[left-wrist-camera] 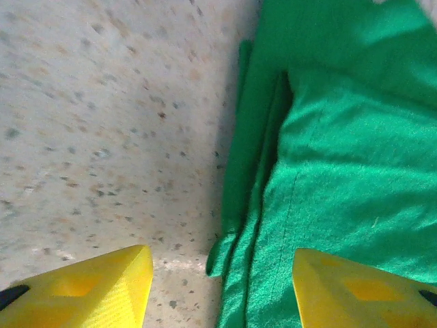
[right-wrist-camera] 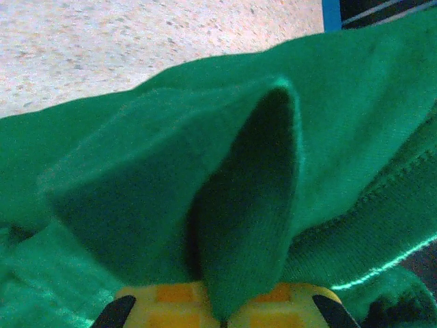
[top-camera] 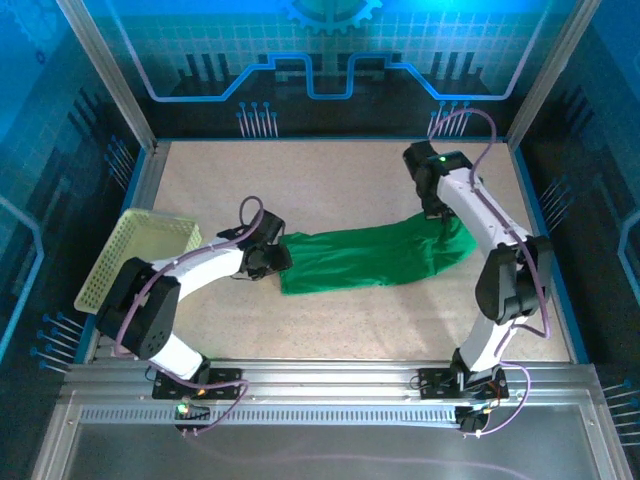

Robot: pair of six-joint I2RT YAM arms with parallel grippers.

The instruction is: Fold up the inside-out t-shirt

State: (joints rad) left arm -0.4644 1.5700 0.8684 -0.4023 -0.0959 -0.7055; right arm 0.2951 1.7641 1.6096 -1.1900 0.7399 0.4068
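Shirt could bunch up or slip if R gripper, pinched on a fold, pulls while L gripper is spread wide w/ nothing in it.

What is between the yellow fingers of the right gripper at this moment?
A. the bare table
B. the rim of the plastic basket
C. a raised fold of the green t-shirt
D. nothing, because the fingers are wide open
C: in the right wrist view the right gripper pinches a raised fold of the t-shirt, and the cloth runs down between its two fingers.
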